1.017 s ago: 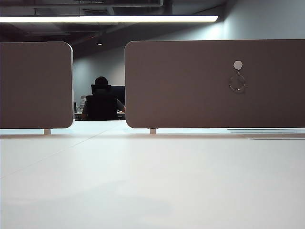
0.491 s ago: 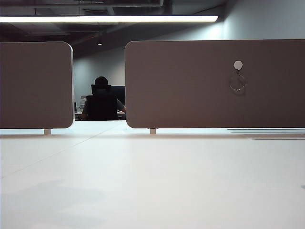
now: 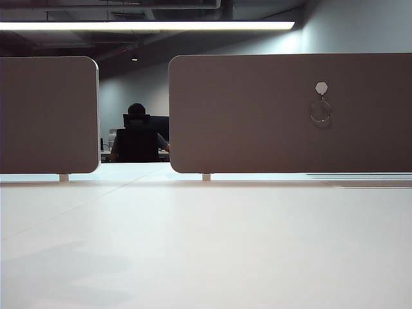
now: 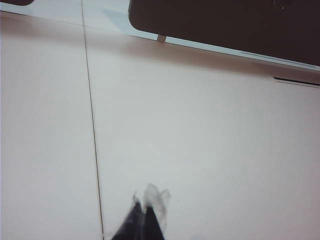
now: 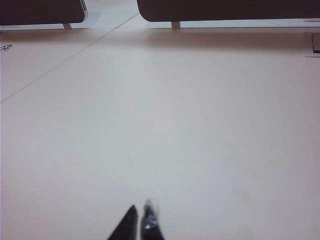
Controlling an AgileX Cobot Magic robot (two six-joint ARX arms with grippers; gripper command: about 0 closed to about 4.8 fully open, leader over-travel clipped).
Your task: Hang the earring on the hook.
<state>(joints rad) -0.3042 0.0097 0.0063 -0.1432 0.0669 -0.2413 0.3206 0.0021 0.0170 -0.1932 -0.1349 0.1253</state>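
Earring (image 3: 320, 111) hangs on hook (image 3: 321, 87), far right panel. Left gripper (image 4: 145, 220) and right gripper (image 5: 141, 220), fingers together, empty, low over near worktop (image 3: 206, 244); right nearer.

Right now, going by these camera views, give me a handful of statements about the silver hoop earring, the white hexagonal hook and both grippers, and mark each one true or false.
1. The thin silver wire hoop earring hangs below the white hexagonal hook on the dark partition panel. True.
2. The earring lies flat on the white table. False: it hangs on the panel, off the table.
3. The left gripper is shut and holds nothing. True.
4. The right gripper grips the earring. False: it is shut and empty, over bare table.
5. Both arms show in the exterior view. False: neither arm appears there.
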